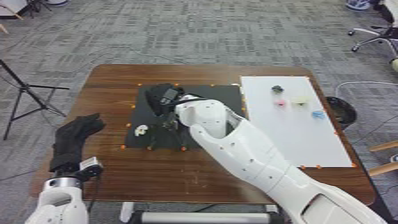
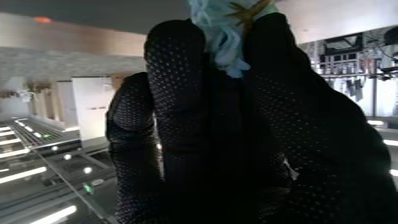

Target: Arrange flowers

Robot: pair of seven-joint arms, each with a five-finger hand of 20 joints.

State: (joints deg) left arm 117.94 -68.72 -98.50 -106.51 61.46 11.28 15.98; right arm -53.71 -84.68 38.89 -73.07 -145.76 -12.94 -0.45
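In the head view my right hand [image 1: 162,97] is over the back left part of the black mat [image 1: 204,91]. A white flower [image 1: 140,130] lies on the mat's left side, nearer the front. In the right wrist view my right hand [image 2: 178,65] pinches a pale blue flower [image 2: 228,37] with a brown part between fingers and thumb. On the white sheet [image 1: 282,135] are a dark flower [image 1: 277,89], a pink one [image 1: 280,102], a pale yellow one [image 1: 299,100] and a blue one [image 1: 318,114]. My left hand [image 1: 73,139] stands nearly closed over the table's left edge.
The brown table [image 1: 120,82] carries the mat and, to its right, the sheet. Small orange markers line both. A black bin [image 1: 343,111] stands on the floor off the table's right edge. A tripod [image 1: 25,87] stands on the left, and an office chair [image 1: 380,37] at the back right.
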